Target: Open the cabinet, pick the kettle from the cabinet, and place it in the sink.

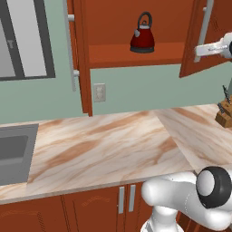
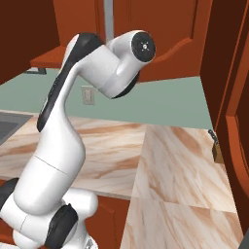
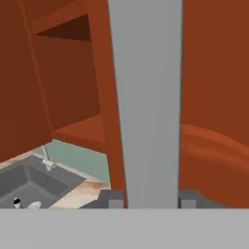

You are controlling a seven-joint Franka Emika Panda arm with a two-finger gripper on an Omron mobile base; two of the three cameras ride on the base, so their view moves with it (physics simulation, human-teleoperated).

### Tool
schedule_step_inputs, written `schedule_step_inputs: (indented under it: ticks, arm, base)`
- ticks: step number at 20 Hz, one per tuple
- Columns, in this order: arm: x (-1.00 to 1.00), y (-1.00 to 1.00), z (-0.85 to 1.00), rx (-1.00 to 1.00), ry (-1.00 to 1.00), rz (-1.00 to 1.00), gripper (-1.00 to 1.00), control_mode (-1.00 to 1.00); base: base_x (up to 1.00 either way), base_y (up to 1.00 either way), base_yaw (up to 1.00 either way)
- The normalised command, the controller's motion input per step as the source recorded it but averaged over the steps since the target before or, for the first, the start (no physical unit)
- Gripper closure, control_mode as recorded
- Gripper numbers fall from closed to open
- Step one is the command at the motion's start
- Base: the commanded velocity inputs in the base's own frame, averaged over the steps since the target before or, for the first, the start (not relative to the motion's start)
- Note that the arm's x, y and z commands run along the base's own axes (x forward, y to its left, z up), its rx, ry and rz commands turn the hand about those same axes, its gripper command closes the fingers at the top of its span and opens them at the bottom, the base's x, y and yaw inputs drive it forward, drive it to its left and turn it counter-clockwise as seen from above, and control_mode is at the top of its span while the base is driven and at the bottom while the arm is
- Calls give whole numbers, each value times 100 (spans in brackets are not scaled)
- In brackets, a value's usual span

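The big red-brown cabinet (image 1: 136,54) hangs open over the tan swirly worktop (image 1: 113,145) and grey sink (image 1: 13,154), the little dark red kettle (image 1: 142,36) sits on its shelf, and the pincer (image 3: 144,202) pinches the silver door handle (image 3: 145,97).

Left base view: from behind and left, looking forward over the counter (image 1: 104,145) to the open cabinet (image 1: 136,54). Right base view: from behind and right, closer, across the same counter (image 2: 165,165). Hand view: pressed close against a door handle (image 3: 145,102), sink (image 3: 29,182) far below.
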Motion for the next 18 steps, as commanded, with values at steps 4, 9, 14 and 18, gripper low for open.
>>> schedule_step_inputs:
  ticks: [4, 9, 14, 18]
  arm:
    - [-64, -24, 3, 0, 0, 19, 100, -100]
    - [-56, -10, 0, 0, 0, 7, 100, -100]
    - [-50, 5, -5, -7, 0, 0, -100, -100]
    - [-32, 19, -19, -15, 6, -2, -100, -100]
  base:
    - [0, 0, 0]
    - [0, 0, 0]
    - [0, 0, 0]
    - [0, 0, 0]
